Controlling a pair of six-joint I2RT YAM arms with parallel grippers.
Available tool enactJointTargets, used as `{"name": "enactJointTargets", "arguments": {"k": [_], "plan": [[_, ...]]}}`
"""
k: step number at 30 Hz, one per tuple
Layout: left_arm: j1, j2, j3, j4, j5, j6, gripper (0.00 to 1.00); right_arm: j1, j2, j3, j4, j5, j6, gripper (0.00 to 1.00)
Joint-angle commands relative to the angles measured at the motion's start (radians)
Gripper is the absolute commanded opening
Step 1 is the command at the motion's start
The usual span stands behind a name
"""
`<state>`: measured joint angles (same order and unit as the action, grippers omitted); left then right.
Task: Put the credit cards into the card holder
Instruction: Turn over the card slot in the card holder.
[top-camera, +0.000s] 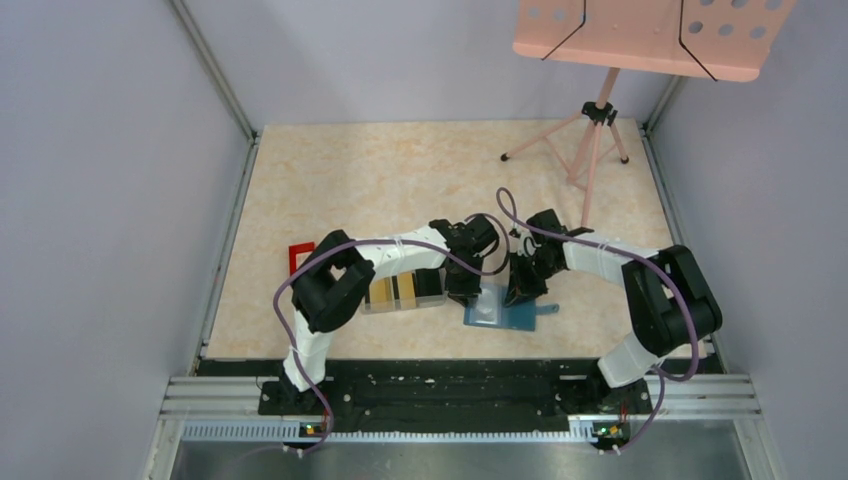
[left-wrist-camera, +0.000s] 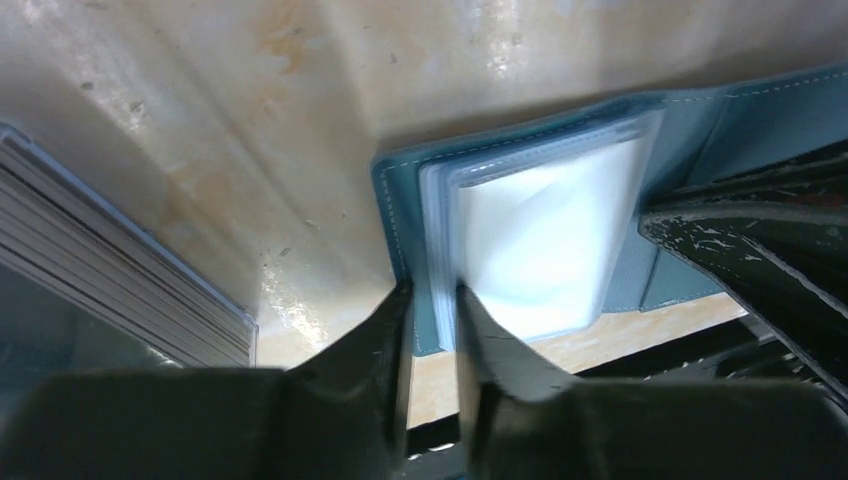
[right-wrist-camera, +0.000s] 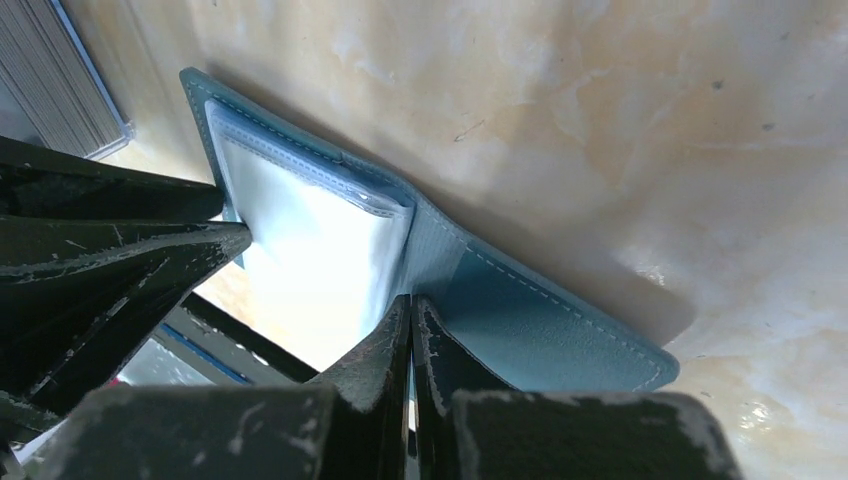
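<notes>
Card holder (top-camera: 503, 312) lies open and flat by the middle of the near edge. Its long axis runs roughly along that edge, with the strap tab (top-camera: 548, 309) pointing to the right side. Clear inner sleeves face up and look empty.

Left gripper (top-camera: 462, 292) is at the holder's left end. In the wrist view its fingers (left-wrist-camera: 398, 325) straddle the teal cover edge and are slightly apart and opening, not pinching it. Right gripper (top-camera: 520, 292) is at the fold, with its fingers (right-wrist-camera: 392, 335) drawn together. I can't tell whether a sleeve is caught between them.

Credit cards (top-camera: 395, 291), gold and dark, sit stacked in a clear box (top-camera: 440, 298) just beside the holder's left end, toward the left edge. The left arm is the nearer one, and its forearm passes over the box.

Judgement: the holder is being steadied and opened, and no card is loaded yet. The next reach goes left from the holder to the box. That would mean moving the left gripper while the right one holds the holder down.

Room: the near edge is close, with bare tabletop toward the far edge. A red object (top-camera: 298, 258) lies beyond the box, apart from it.
</notes>
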<state>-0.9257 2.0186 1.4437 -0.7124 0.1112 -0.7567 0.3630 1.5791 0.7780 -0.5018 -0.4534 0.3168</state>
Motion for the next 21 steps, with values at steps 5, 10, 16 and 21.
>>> {"name": "enactJointTargets", "arguments": {"k": [5, 10, 16, 21], "plan": [[0.007, -0.071, -0.041, 0.041, 0.033, -0.041, 0.53, -0.008, 0.024, 0.045, -0.025, 0.040, -0.064, 0.00], [0.025, -0.117, -0.101, 0.141, 0.119, -0.078, 0.55, -0.007, 0.024, 0.033, -0.008, -0.004, -0.065, 0.00], [0.028, -0.122, -0.110, 0.200, 0.183, -0.081, 0.54, -0.007, 0.025, 0.024, 0.002, -0.031, -0.061, 0.00], [0.028, -0.131, -0.091, 0.152, 0.134, -0.081, 0.57, -0.007, 0.022, 0.023, 0.006, -0.038, -0.056, 0.00]]}}
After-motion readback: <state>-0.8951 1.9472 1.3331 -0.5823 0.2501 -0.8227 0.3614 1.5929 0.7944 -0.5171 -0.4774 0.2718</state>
